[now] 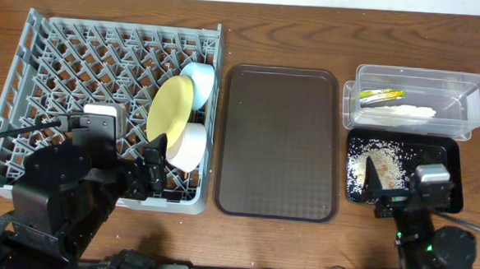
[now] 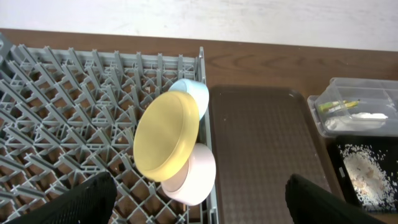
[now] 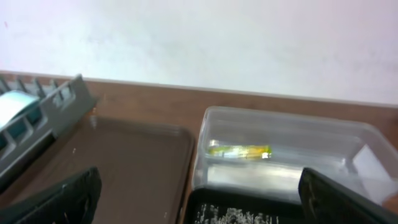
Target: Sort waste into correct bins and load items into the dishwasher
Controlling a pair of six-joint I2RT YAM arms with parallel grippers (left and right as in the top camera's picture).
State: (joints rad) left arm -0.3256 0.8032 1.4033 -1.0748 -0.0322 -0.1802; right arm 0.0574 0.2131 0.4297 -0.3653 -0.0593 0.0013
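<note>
Dish rack [image 1: 29, 74] at left end of tabletop: yellow plate [image 1: 169, 106], light blue bowl [image 1: 200, 81], pink bowl [image 1: 187, 145] stand on edge along its centre-facing wall, pegs propping them. Clear tub [image 1: 477, 89], far right corner, holds snack wrapper [image 1: 382, 95], napkin [image 1: 401, 116]. Black tray [image 1: 449, 150] beside it holds rice scraps [image 1: 391, 157]. Chopsticks unseen. Left hand [image 2: 202, 198], right hand [image 3: 205, 200]: fingers spread, empty.

Left fingers [image 2: 81, 202] spread wide, right fingers [image 3: 62, 199] likewise, both empty.
</note>
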